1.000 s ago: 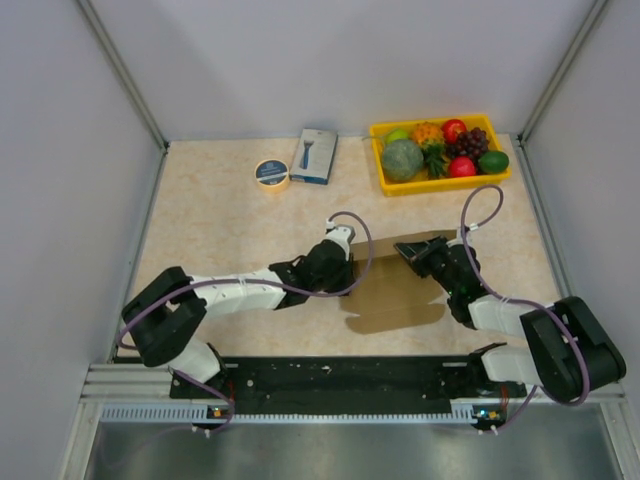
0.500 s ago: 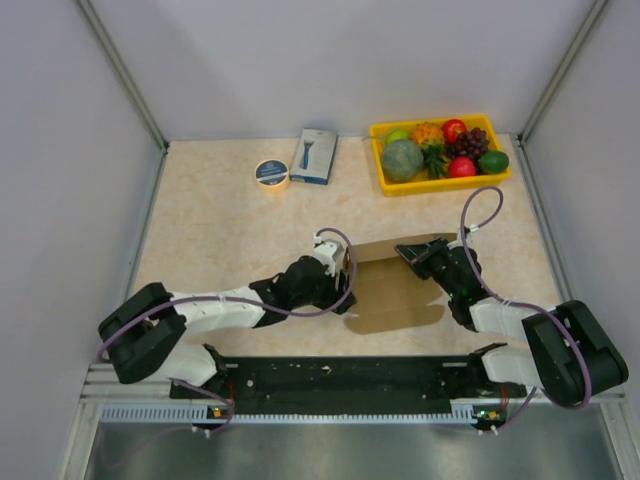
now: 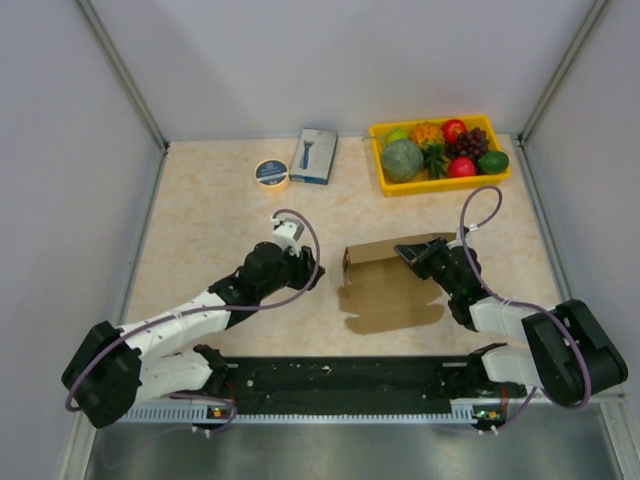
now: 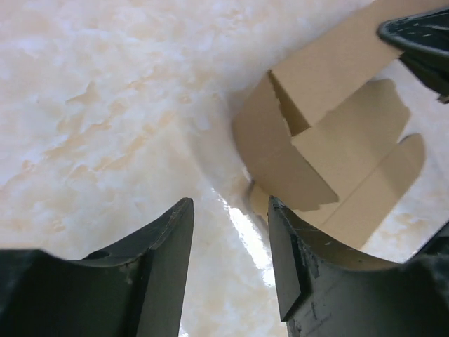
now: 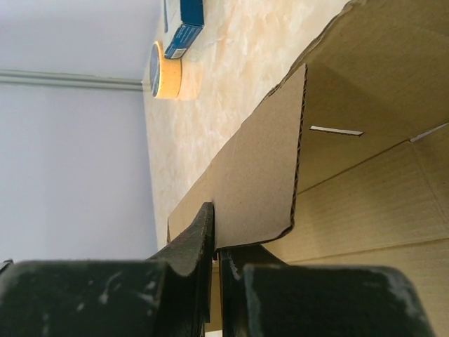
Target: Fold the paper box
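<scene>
The paper box [image 3: 390,285] is a brown cardboard blank lying mid-table with its far wall and left flap raised. It also shows in the left wrist view [image 4: 330,161] and in the right wrist view [image 5: 337,161]. My right gripper [image 3: 412,254] is shut on the raised wall's middle; its fingers pinch a flap edge [image 5: 216,235]. My left gripper [image 3: 305,270] is open and empty, left of the box and apart from it, with bare table between its fingers [image 4: 228,232].
A yellow tray [image 3: 440,183] of toy fruit stands at the back right. A blue-and-white printed box [image 3: 315,156] and a tape roll [image 3: 271,173] lie at the back middle. Grey walls stand on both sides.
My left arm has drawn back to the left, away from the box's left flap, which stays raised. The right gripper holds its pinch in the same place.
</scene>
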